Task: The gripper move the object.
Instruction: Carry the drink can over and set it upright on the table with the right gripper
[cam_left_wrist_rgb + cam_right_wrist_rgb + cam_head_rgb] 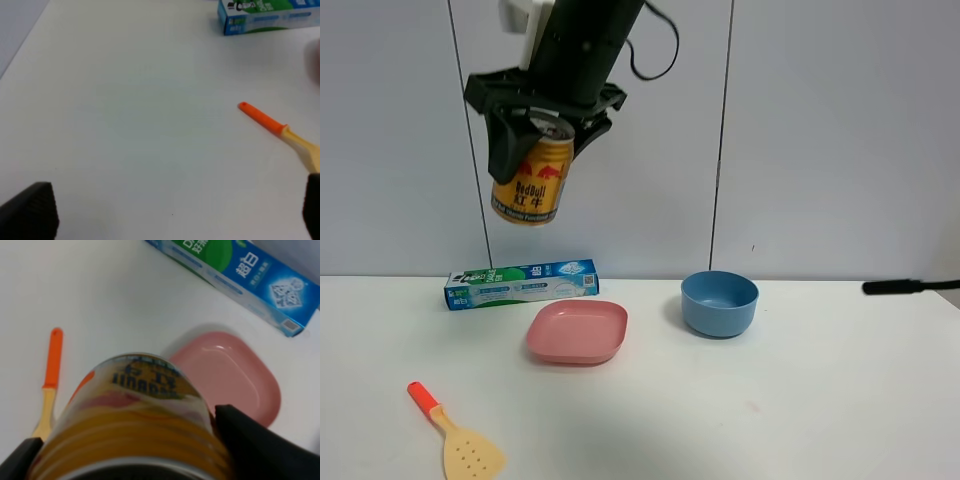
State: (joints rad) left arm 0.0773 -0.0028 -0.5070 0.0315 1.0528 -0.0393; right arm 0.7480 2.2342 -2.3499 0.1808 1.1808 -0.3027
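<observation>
The object, a gold Red Bull can, hangs tilted high in the air in front of the wall, above the table's back left. My right gripper is shut on its upper part, one black finger on each side. In the right wrist view the can fills the lower frame between the two fingers, with the table far below it. My left gripper is open well above bare white table, its tips wide apart with nothing between them. I cannot see it in the exterior view.
Below the can lie a blue-green toothpaste box and a pink plate. A blue bowl stands right of the plate. An orange-handled spatula lies front left. A black bar juts in at the right edge.
</observation>
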